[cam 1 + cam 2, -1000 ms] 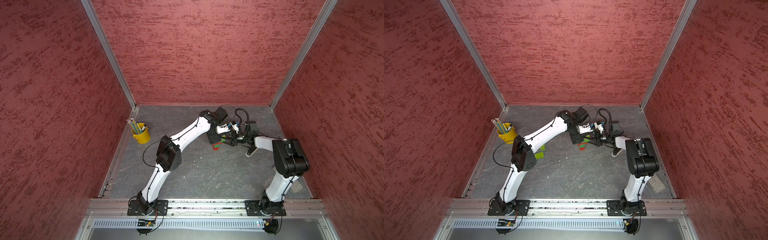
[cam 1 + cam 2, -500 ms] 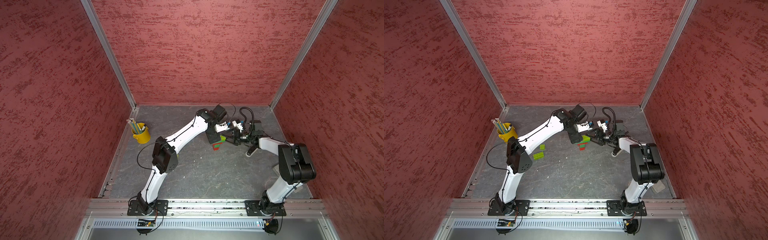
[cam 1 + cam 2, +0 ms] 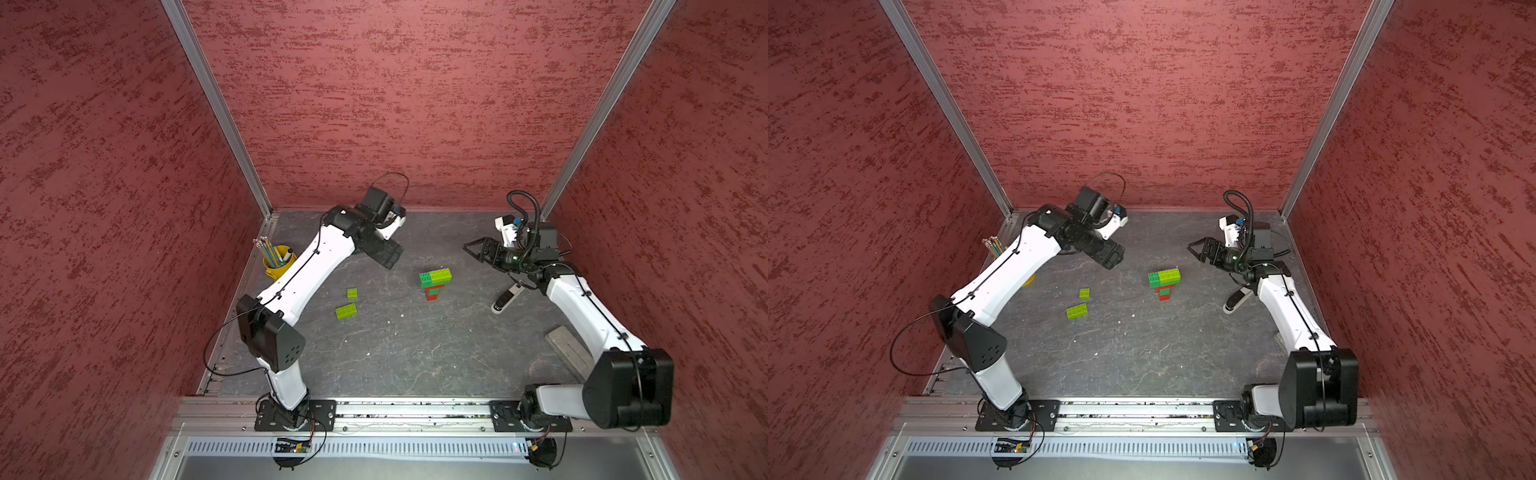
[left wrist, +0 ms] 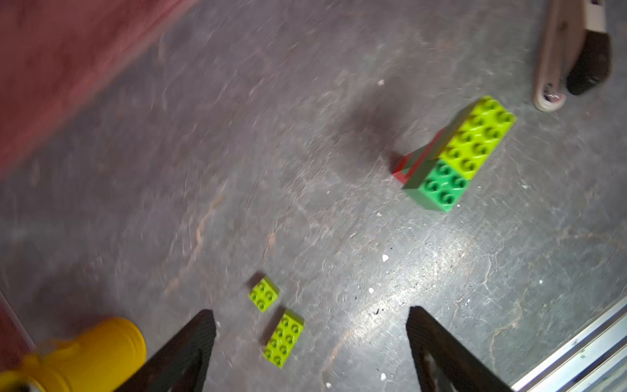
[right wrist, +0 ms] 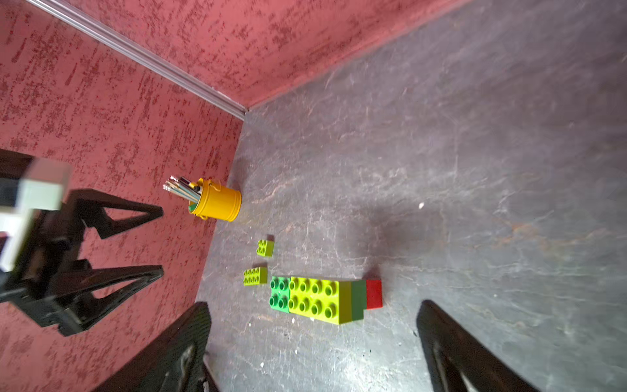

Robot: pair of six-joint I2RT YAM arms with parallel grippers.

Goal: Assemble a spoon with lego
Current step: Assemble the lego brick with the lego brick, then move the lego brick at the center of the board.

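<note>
Both my pincers now hang clear of the spoon, no longer crowded over it as they were a second back. The left gripper is drawn off to the far left and the right gripper to the far right, each with jaws spread wide and nothing between them. The spoon is alone in mid-table. It seems to stand on its narrow red end, studs up, with the lime and dark green head on top, so I judge the last press done and the build set free. The square lime brick and the oblong lime brick lie loose to its left, well apart from it, so I take the work as unfinished. Room is good: bare table stretches along the near side, and the far wall is well away from the spoon. The yellow cup sits in the far-left corner, the white-and-black tool lies right of the spoon, and a grey block hugs the right edge — none of them bars my way to the bricks, though the top-heavy spoon could tip if brushed.
</note>
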